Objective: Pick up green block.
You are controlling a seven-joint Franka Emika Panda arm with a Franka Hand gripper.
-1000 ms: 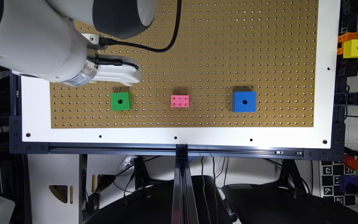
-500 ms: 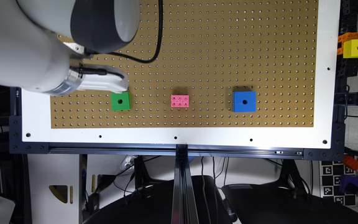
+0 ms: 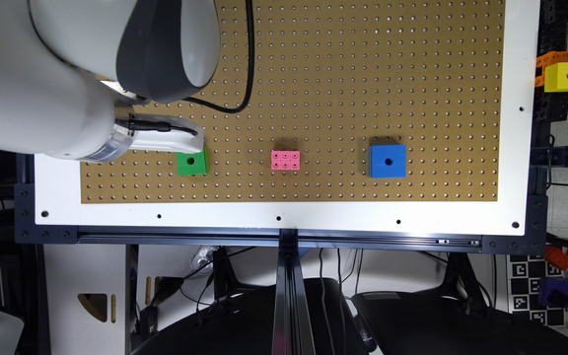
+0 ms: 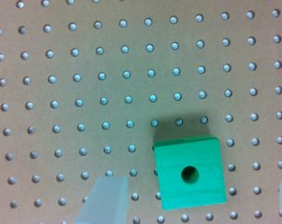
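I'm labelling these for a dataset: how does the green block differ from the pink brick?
The green block is a plain cube with one round dark hole in its top; the pink brick is lower and oblong, its top covered in six studs. The green block looks larger than the pink brick. The green block lies partly under the arm's white end, at the exterior view's left; the pink brick sits in the open, mid-board. Both rest flat on the pegboard in one row.

One green block (image 3: pixel 192 163), one pink brick (image 3: pixel 285 160), one blue cube (image 3: pixel 387 161), one yellow cube (image 3: pixel 565 76)
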